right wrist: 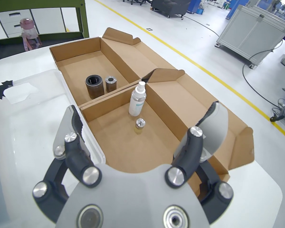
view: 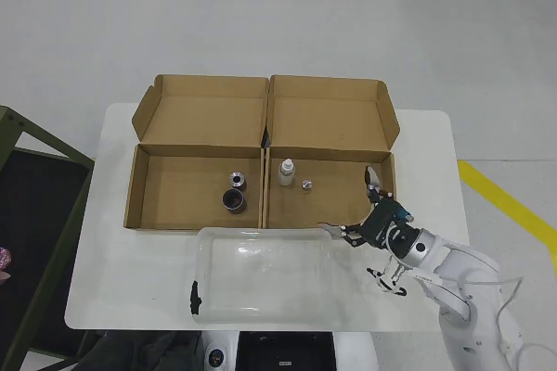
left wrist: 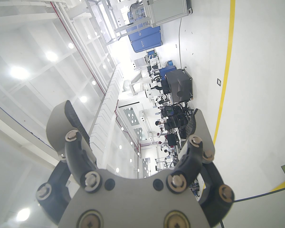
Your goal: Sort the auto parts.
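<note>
Your left gripper [left wrist: 131, 110] is released, jaws wide, nothing between them, facing out into the hall. On the table [view: 427, 139], the left box [view: 172, 195] holds two dark metal sleeves, upright and just apart. The large sleeve [view: 232, 199] is nearer the clear bin [view: 260, 278], and the small sleeve [view: 235, 179] is behind it. The right box [view: 339, 193] holds an upright spray bottle [view: 286, 172], with a small metal cap [view: 306, 185] just beside it. Your right gripper [view: 351, 202] hangs over that box's near right corner, released, jaws wide, holding nothing.
</note>
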